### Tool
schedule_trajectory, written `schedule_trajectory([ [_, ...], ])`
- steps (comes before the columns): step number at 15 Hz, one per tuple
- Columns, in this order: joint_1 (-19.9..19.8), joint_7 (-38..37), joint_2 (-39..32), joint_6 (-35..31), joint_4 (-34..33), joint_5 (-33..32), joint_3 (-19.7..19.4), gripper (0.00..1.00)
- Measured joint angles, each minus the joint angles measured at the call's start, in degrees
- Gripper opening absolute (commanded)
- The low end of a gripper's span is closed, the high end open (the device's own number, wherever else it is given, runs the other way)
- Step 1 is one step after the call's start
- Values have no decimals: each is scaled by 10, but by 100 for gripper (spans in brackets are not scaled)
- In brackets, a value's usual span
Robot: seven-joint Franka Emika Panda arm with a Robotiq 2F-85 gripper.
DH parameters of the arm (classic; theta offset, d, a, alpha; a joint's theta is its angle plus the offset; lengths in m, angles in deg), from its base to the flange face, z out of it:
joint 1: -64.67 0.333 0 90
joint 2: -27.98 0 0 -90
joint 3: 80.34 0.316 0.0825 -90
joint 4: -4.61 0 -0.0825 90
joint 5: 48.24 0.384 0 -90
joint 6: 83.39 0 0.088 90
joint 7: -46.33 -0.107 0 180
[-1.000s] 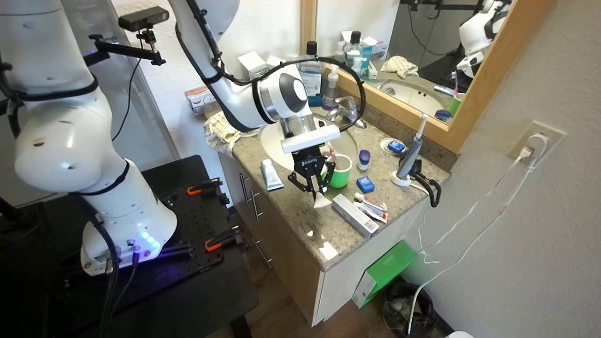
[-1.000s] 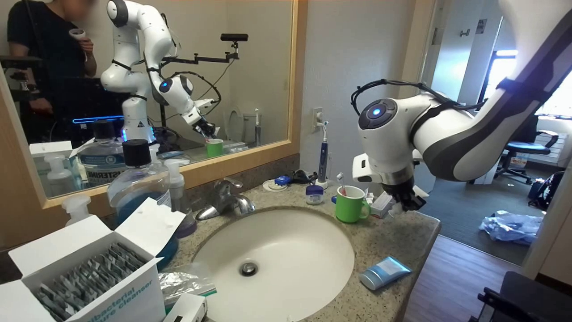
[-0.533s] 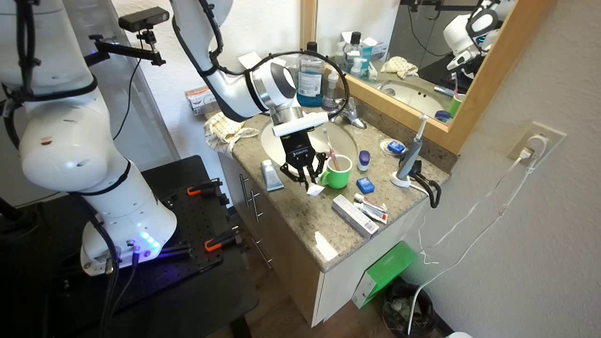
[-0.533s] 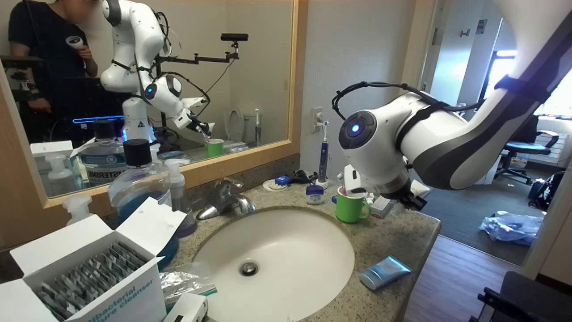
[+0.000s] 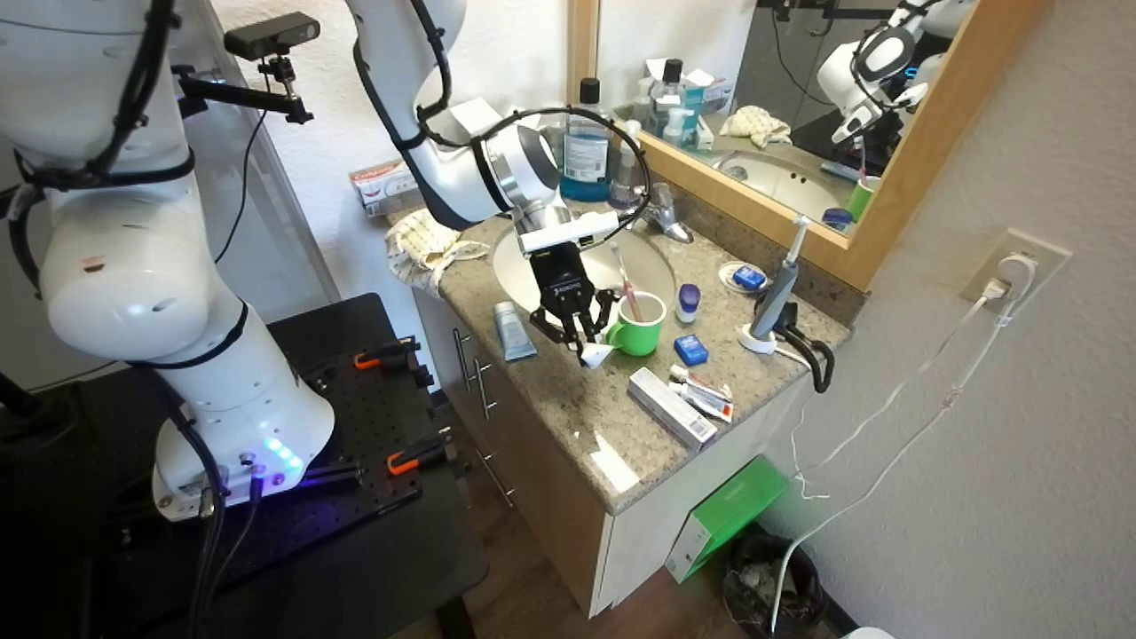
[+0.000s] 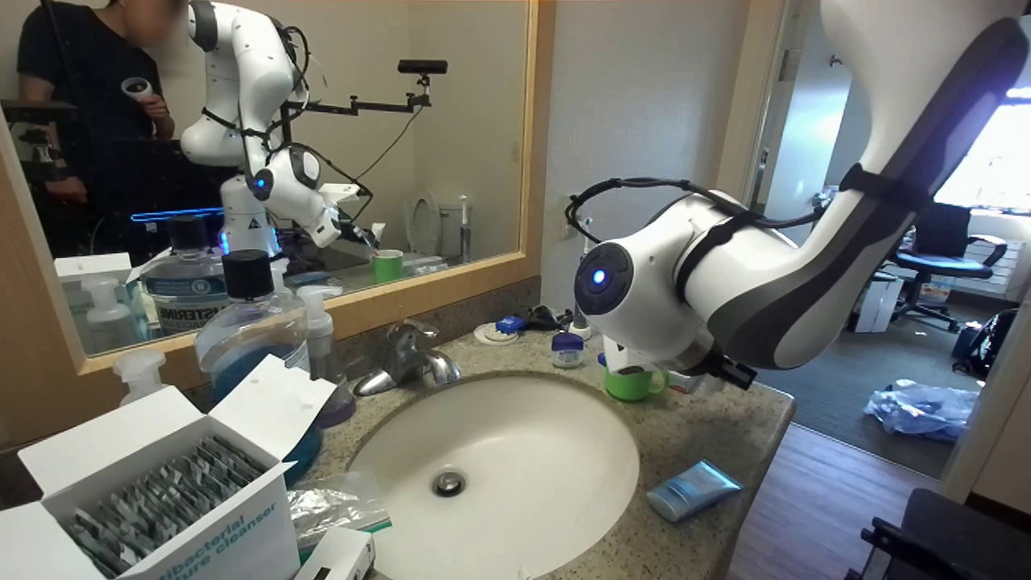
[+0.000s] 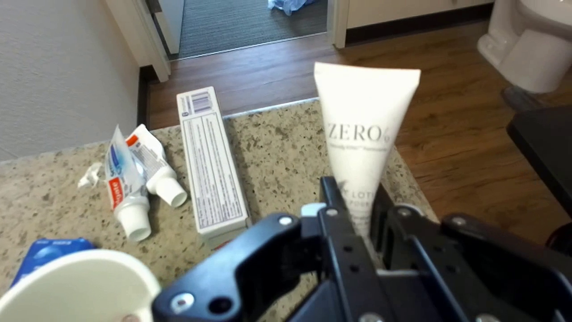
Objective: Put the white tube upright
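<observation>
The white tube (image 7: 366,120) is held between the two fingertips of my gripper (image 7: 355,197). Its wide flat end points up and away from the fingers in the wrist view; its narrow end is between them. In an exterior view the tube (image 5: 595,355) sticks out tilted to the side from the gripper (image 5: 581,342), over the counter (image 5: 568,399), just in front of the green cup (image 5: 635,337). How far it is above the counter I cannot tell. In an exterior view the arm hides most of the tube, and only part of the gripper (image 6: 734,372) shows.
The cup's white rim (image 7: 89,255) is close to the gripper's side. A toothpaste box (image 7: 214,165) and two toothpaste tubes (image 7: 129,188) lie beyond. A blue-grey tube (image 5: 513,331) lies near the front edge. The sink (image 6: 499,483) is behind. A blue item (image 5: 690,349) lies past the cup.
The gripper has moved away from the toothpaste box, holding the white tube. The wrist has tipped a little, and the tube's flat end still points down but slants more to the side.
</observation>
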Motion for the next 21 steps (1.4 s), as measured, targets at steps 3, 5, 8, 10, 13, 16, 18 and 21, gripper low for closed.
schedule_trajectory([
  [3, 0, 0, -34, 6, -24, 0, 2, 7],
  [5, 1, 0, -55, 11, -40, 0, 3, 7],
  [8, 7, -37, -87, 39, -64, 0, 6, 7],
  [10, 17, -79, -107, 67, -76, 0, 6, 7],
  [13, 29, -130, -130, 101, -85, 0, 11, 7],
  [16, 39, -164, -149, 139, -95, 0, 20, 7],
  [18, 44, -173, -159, 161, -104, 0, 22, 8],
  [21, 49, -176, -168, 193, -117, 0, 27, 7],
])
